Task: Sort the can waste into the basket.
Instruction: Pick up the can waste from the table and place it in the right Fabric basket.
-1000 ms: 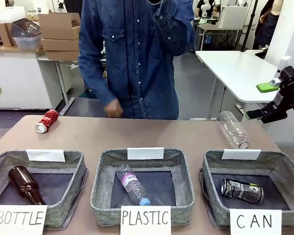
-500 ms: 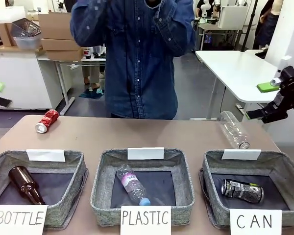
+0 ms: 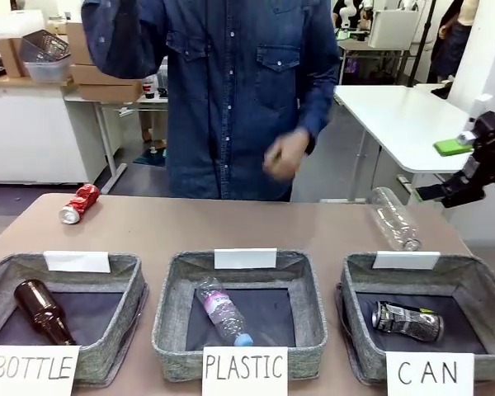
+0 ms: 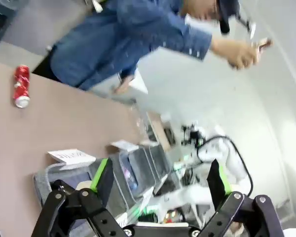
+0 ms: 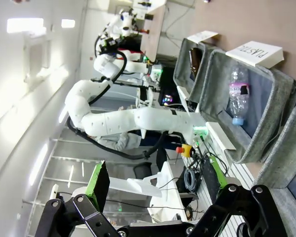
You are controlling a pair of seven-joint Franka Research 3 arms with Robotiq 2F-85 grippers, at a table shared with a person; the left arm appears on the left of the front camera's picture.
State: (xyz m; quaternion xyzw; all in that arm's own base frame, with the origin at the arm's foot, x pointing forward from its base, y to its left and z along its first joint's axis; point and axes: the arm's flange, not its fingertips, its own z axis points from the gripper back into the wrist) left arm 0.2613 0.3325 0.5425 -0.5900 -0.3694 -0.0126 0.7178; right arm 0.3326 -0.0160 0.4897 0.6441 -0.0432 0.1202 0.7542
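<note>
The sorting is being judged half done: the black can (image 3: pixel 407 321) is lying inside the basket (image 3: pixel 478 276). The red can (image 3: pixel 79 204) is waiting on the worktop (image 3: pixel 231 227) at the far left, well apart from it. The left end effector (image 4: pixel 159 168) and the right end effector (image 5: pixel 155 173) are both being held apart, empty.

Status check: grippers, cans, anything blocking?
Left gripper open, empty; right gripper open, empty. Black can in CAN basket; red can on table, far left. Clear bottle lies just beyond basket.
</note>
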